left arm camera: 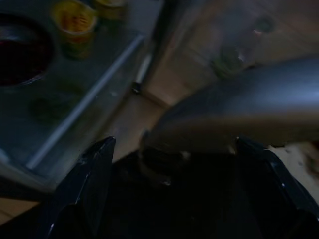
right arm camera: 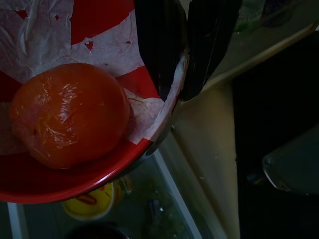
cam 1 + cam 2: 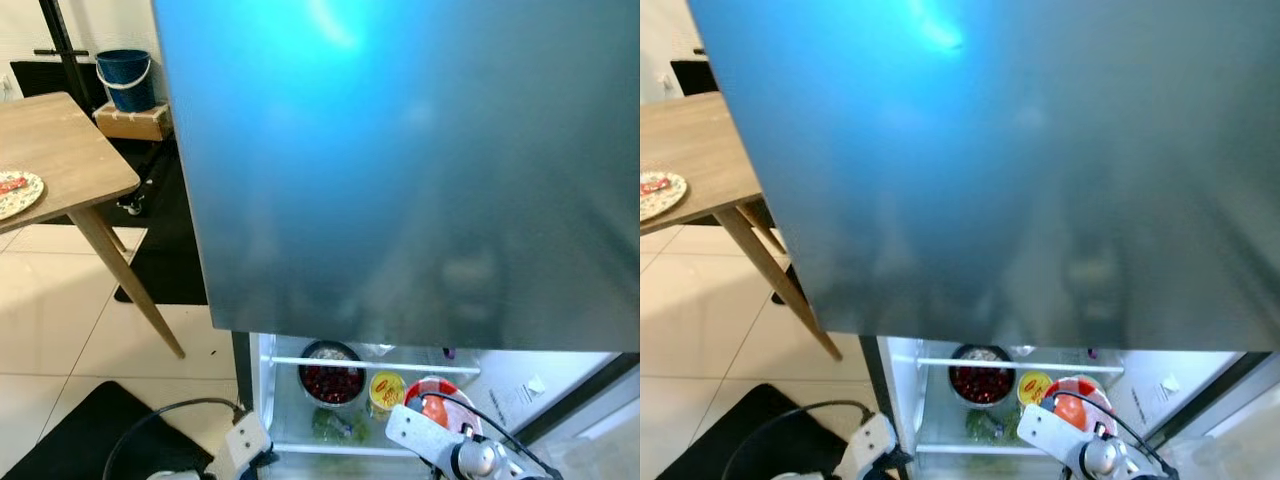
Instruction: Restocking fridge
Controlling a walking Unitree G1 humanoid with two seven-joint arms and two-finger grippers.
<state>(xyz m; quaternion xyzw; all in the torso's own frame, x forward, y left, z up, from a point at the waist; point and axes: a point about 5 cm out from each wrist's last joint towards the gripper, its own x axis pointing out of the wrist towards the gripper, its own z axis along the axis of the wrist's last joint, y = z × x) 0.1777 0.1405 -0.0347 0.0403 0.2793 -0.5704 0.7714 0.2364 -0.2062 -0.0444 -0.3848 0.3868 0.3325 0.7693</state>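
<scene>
The fridge's lower compartment stands lit below the big grey-blue freezer door. On its shelf sit a steel bowl of dark red berries, a yellow-lidded tub and green produce. My right gripper is shut on the rim of a red bowl lined with white paper, holding a wrapped tomato; the red bowl hangs at the shelf's right end. My left gripper is open, low by the fridge's front edge.
A wooden table with a patterned plate stands at the left. Behind it are a blue bucket on a wooden box. A black mat lies on the tiled floor.
</scene>
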